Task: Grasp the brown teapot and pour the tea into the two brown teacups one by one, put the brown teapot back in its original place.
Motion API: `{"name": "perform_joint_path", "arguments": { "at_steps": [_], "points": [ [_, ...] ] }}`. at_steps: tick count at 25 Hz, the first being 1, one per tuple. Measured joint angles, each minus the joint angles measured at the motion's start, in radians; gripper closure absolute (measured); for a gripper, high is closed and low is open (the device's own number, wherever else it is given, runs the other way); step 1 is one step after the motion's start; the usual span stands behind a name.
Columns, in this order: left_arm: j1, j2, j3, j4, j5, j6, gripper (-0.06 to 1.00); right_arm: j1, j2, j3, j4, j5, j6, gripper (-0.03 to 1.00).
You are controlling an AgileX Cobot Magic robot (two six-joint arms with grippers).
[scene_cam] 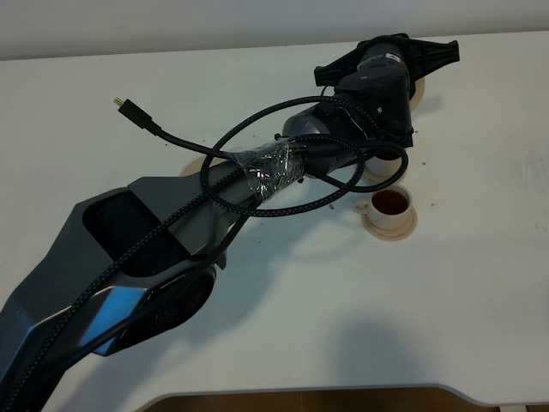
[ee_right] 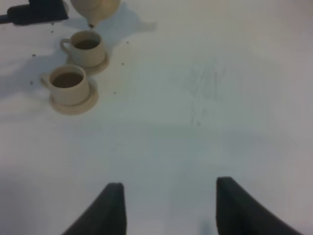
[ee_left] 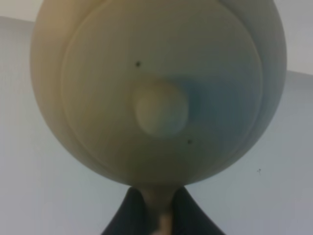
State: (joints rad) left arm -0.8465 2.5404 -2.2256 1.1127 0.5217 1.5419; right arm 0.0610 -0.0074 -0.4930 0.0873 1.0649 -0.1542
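The brown teapot (ee_left: 160, 107) fills the left wrist view, lid and knob facing the camera. My left gripper (ee_left: 159, 218) is shut on its loop handle. From above, the left arm's wrist (scene_cam: 377, 86) hides most of the teapot (scene_cam: 422, 89). In the right wrist view the teapot (ee_right: 95, 9) tilts with its spout just over one teacup (ee_right: 88, 46). The other teacup (ee_right: 68, 83) stands beside it on its saucer. Both hold dark tea. One teacup (scene_cam: 390, 203) shows in the overhead view; the other is largely under the arm. My right gripper (ee_right: 168, 205) is open above bare table.
A flat tan saucer (scene_cam: 196, 165) peeks out from under the left arm, left of the cups. A black cable with a loose plug (scene_cam: 129, 109) loops over the arm. Small dark specks dot the white table (scene_cam: 480, 283) near the cups.
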Motion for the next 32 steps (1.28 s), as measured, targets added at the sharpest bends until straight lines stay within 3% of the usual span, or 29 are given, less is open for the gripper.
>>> {"name": "perform_joint_path", "arguments": {
  "at_steps": [10,23,27,32],
  "points": [
    [0.000,0.000,0.000,-0.103,0.086,-0.011,0.84,0.000,0.000,0.000,0.000,0.000,0.000,0.53],
    [0.013,-0.022,-0.001,-0.100,0.197,-0.264,0.84,0.000,0.000,0.000,0.000,0.000,0.000,0.53],
    [0.024,-0.058,-0.002,-0.159,0.293,-0.359,0.84,0.000,0.000,0.000,0.000,0.000,0.000,0.53],
    [0.048,-0.092,-0.005,-0.314,0.482,-0.457,0.84,0.000,0.000,0.000,0.000,0.000,0.000,0.53]
  ]
}}
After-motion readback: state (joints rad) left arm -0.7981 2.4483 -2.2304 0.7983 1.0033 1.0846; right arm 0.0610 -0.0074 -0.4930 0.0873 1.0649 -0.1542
